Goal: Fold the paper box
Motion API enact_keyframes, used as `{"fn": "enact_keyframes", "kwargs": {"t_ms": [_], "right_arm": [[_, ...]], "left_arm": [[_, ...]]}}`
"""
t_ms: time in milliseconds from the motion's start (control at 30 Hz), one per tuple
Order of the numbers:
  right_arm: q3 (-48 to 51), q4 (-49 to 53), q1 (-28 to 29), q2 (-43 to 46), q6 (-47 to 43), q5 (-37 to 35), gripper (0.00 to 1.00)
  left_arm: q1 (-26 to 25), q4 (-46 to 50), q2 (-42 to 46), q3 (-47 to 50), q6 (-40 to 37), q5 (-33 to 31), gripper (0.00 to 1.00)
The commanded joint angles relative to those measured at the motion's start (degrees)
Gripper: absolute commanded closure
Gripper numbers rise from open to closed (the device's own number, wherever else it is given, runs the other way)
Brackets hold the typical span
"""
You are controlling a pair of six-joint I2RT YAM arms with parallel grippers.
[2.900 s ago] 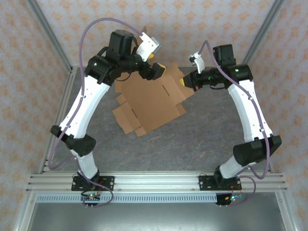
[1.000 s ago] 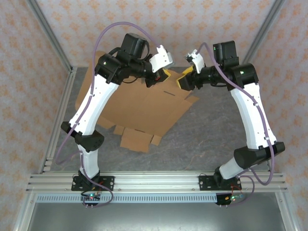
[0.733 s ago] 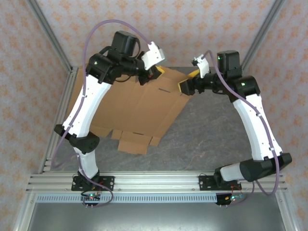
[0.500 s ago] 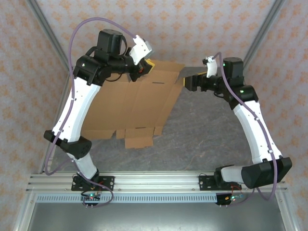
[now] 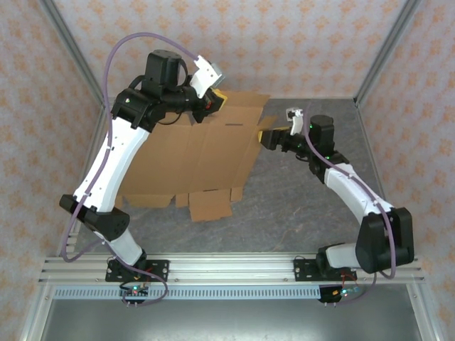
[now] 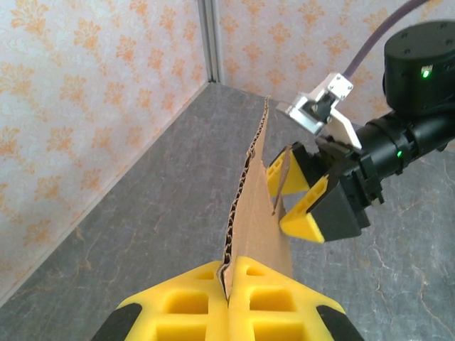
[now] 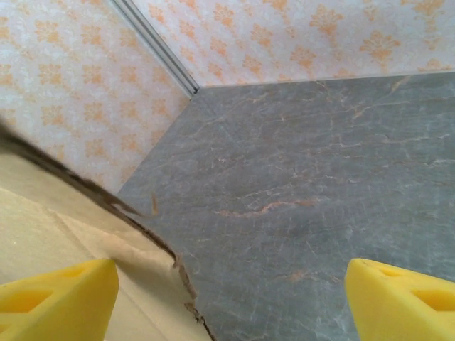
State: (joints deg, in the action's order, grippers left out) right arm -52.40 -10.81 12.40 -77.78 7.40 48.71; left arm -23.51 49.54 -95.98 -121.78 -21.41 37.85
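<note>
I am pinching the far edge of the box (image 5: 192, 153) with my left gripper (image 5: 217, 99) while my right gripper (image 5: 269, 135), jaws spread, is hovering just beside its right edge, facing it.

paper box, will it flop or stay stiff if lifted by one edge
Probably fairly stiff: the paper box is corrugated, its fluted edge running straight from where the left gripper pinches it. Likely light for its size, as one pinch at the edge seems to hold it up. The small flaps may hinge at their creases.
</note>
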Motion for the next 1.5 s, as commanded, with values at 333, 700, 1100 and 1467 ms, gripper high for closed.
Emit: {"fn": "enact_keyframes", "kwargs": {"t_ms": [333, 700, 1100, 1467], "right_arm": [[9.3, -28.4, 6.1, -6.9, 5.0, 0.4, 0.44], [11.3, -30.1, 7.3, -6.2, 5.5, -5.3, 0.82], [1.4, 4.3, 7.4, 3.0, -1.3, -13.5, 1.0], [-12.2, 34.9, 7.4, 0.9, -10.1, -15.3, 1.0]], "left_arm": [[1.9, -7.5, 3.1, 4.0, 6.1, -1.8, 1.0], [2.3, -9.7, 3.6, 7.1, 9.9, -10.5, 1.0], [2.4, -14.3, 3.6, 16.4, 13.8, -16.9, 1.0], [2.5, -17.0, 2.5, 20.5, 15.0, -17.0, 1.0]]}}
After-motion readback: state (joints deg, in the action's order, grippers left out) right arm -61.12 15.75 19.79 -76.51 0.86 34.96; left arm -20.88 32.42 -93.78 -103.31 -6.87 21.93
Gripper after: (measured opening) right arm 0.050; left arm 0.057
